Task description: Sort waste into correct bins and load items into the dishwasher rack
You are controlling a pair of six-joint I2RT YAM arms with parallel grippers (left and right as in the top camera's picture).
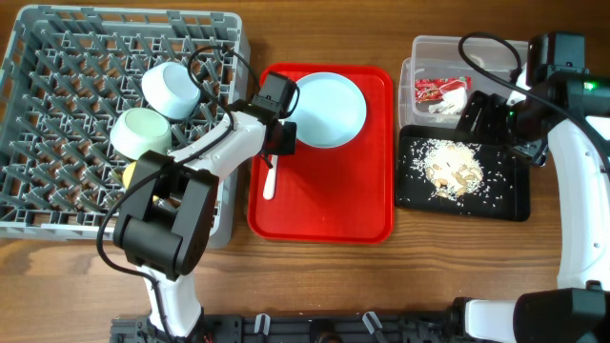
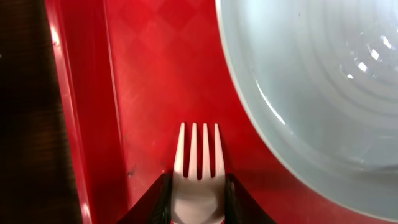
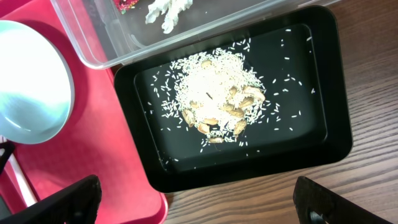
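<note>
My left gripper [image 1: 282, 140] [image 2: 198, 190] is shut on the head of the white plastic fork [image 2: 198, 177], low over the red tray [image 1: 324, 210]. The fork's handle [image 1: 270, 179] points toward the tray's front. The pale blue-white plate [image 1: 329, 110] [image 2: 317, 81] lies on the tray beside the fork. My right gripper [image 1: 481, 116] [image 3: 202, 208] is open and empty above the black tray [image 1: 510, 195] [image 3: 311, 155], which holds rice scraps [image 3: 214, 99]. The clear tub [image 1: 429, 48] [image 3: 93, 37] holds the red wrapper [image 1: 440, 89] and white napkin [image 3: 166, 12]. The spoon is not in view.
The grey dishwasher rack [image 1: 57, 57] at left holds the light blue bowl [image 1: 172, 88], the pale green saucer-bowl [image 1: 141, 131] and the yellow cup [image 1: 128, 175]. Bare wooden table lies in front of the trays. The left arm reaches across the rack's right edge.
</note>
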